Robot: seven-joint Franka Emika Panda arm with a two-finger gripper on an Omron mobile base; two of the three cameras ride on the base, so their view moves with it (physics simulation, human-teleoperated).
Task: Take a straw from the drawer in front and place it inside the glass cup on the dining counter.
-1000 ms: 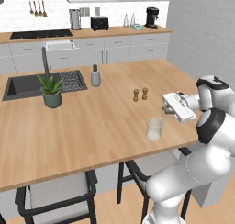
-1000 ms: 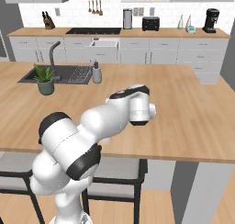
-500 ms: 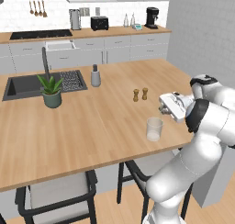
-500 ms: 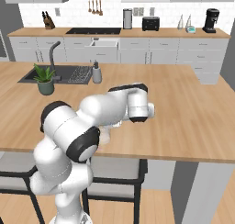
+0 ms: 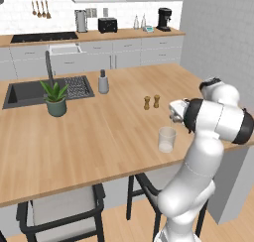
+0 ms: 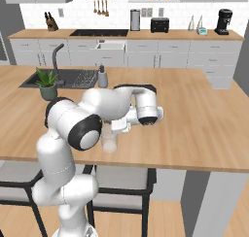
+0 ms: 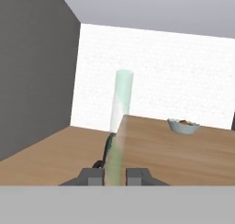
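Light-wood bench (image 5: 99,137) carries the glass cup (image 5: 166,139) near its front edge. We see our claw (image 7: 115,175) clamped on a pale green straw (image 7: 119,122), which points toward 12 o'clock in the hand view.

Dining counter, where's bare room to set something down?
The dining counter is bare between the potted plant and the glass cup, and at the far right corner beyond the shakers. It is crowded around the sink and soap dispenser.

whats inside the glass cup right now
Nothing shows inside the glass cup; it looks empty on the dining counter. The pale green straw is clamped between the fingers, not in it.
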